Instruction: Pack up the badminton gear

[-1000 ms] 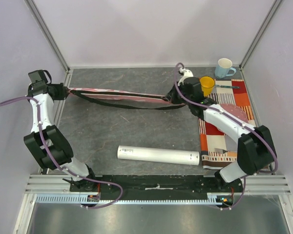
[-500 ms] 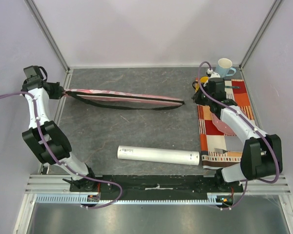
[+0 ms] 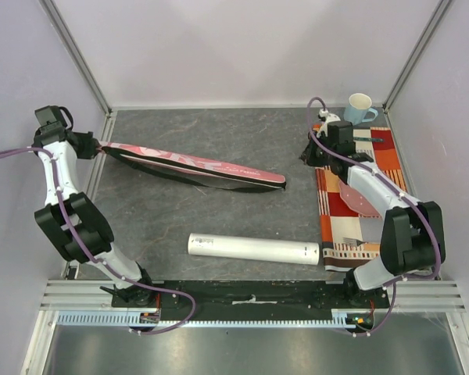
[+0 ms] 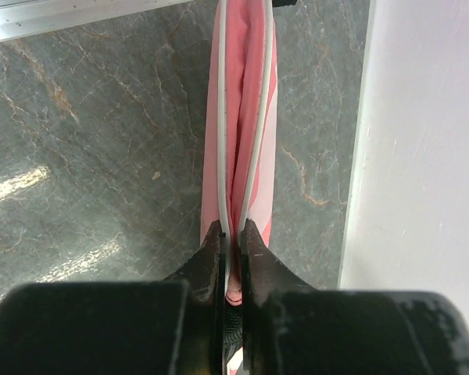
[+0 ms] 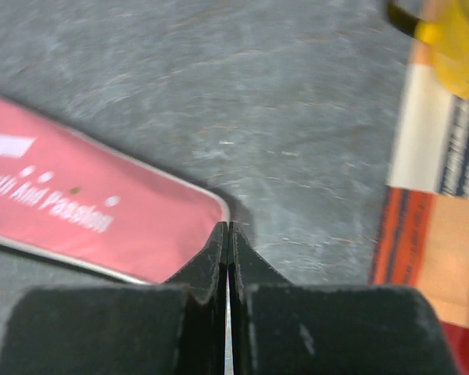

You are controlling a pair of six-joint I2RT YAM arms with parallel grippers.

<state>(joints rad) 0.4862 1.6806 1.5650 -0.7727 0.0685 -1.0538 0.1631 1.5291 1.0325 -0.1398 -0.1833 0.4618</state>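
Pinching the pink bag (image 4: 244,117) by one end, left end effector (image 4: 232,228) holds it at the surface's (image 3: 219,211) far-left edge; right end effector (image 5: 228,228) pressed together, empty. Risk: one-ended hold lets the bag twist or slip free.

- The white-and-black left arm (image 3: 60,183) stands folded along the left edge, and its black left gripper (image 4: 232,228) at upper left is pinched on the end of the pink fabric racket bag (image 3: 195,166).
- The white-and-black right arm (image 3: 371,191) stretches to the upper right, its black right gripper (image 5: 227,228) with jaws pressed flat together.
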